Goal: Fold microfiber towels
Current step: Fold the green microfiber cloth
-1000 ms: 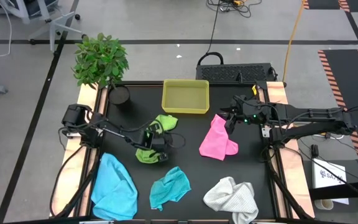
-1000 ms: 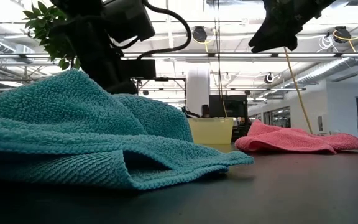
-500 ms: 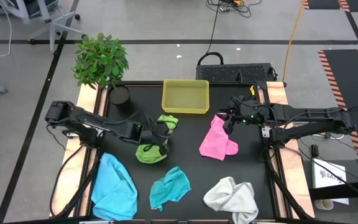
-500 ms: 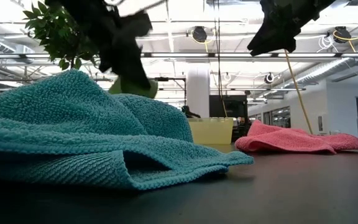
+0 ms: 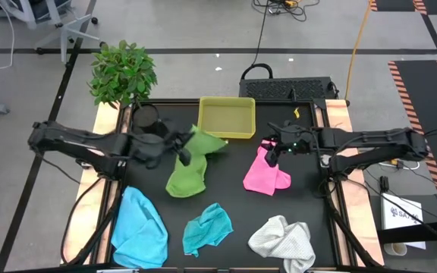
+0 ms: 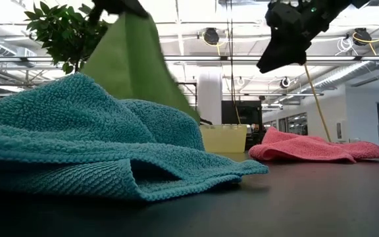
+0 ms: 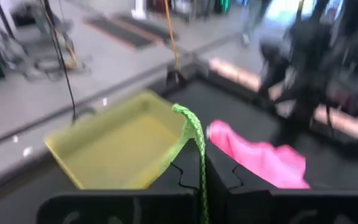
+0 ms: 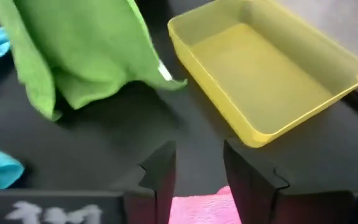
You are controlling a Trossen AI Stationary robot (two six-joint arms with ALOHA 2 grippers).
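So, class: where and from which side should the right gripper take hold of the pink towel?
The pink towel lies crumpled flat, its far end under the open right gripper. Probably best to come straight down and pinch that raised far edge, which faces the tray.

Motion-blurred at centre left of the high view: left end effector, fingers lost against the lime green towel. Cut off by the low view's top edge: the same towel's upper corner. Hidden behind the teal towel at lower left: the left part of the tabletop.
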